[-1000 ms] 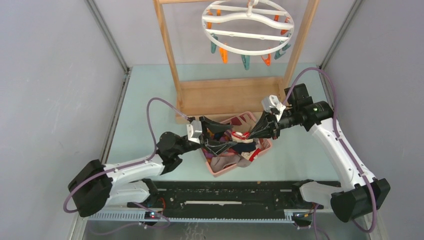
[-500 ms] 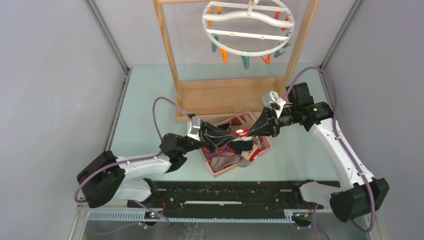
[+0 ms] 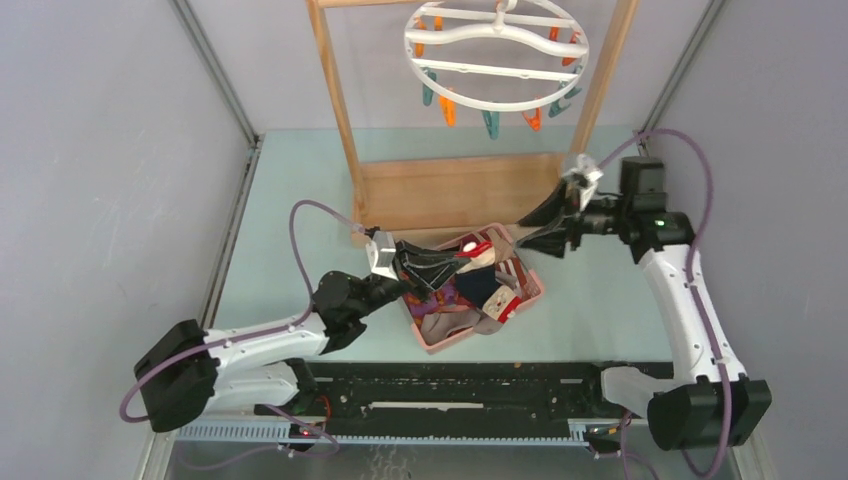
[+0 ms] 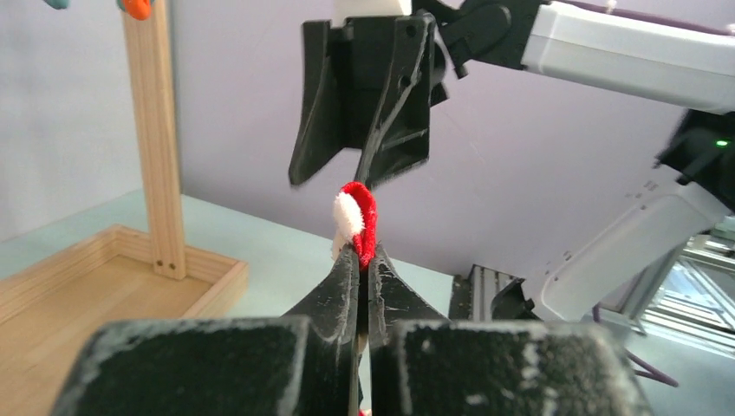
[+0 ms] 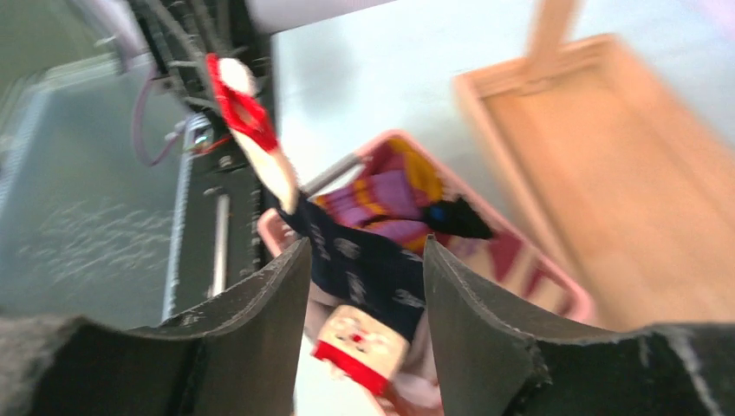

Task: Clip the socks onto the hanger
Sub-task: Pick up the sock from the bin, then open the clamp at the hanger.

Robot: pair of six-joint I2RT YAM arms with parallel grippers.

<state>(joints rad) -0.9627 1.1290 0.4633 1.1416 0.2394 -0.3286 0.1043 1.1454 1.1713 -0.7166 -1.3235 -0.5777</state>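
Left gripper [image 4: 362,258] is pressed together, pinching the red-and-cream cuff of a navy sock [image 4: 357,218]. The cuff pokes up past the tips, and the pinch at the very edge probably leaves fabric free for a clip to bite. The sock's navy body trails down from the cuff into the pink basket [image 3: 536,292], so it looks only partly lifted out. Right gripper [image 5: 364,249] is spread with nothing between its fingers. It hangs just beyond the cuff, facing the left one, over the basket's far right corner. It looks placed to leave the cuff to the left arm alone and to be free for the hanger work. The other socks [image 3: 470,318] (purple-orange striped, tan-grey, maroon) lie heaped in the basket, which sits mid-table toward the near edge between the two arms. The wooden rack [image 3: 455,192] stands just behind the basket toward the far edge of the table [image 3: 290,200]. The hanger [image 3: 497,68] dangles from the rack's top, well above and apart from both grippers. Its orange and teal clips [image 3: 447,108] hang off the rim and none is seen holding a sock. Judgement: early in the task, no sock clipped yet. The next move likely needs the cuff carried up to a clip while the free gripper squeezes that clip open.
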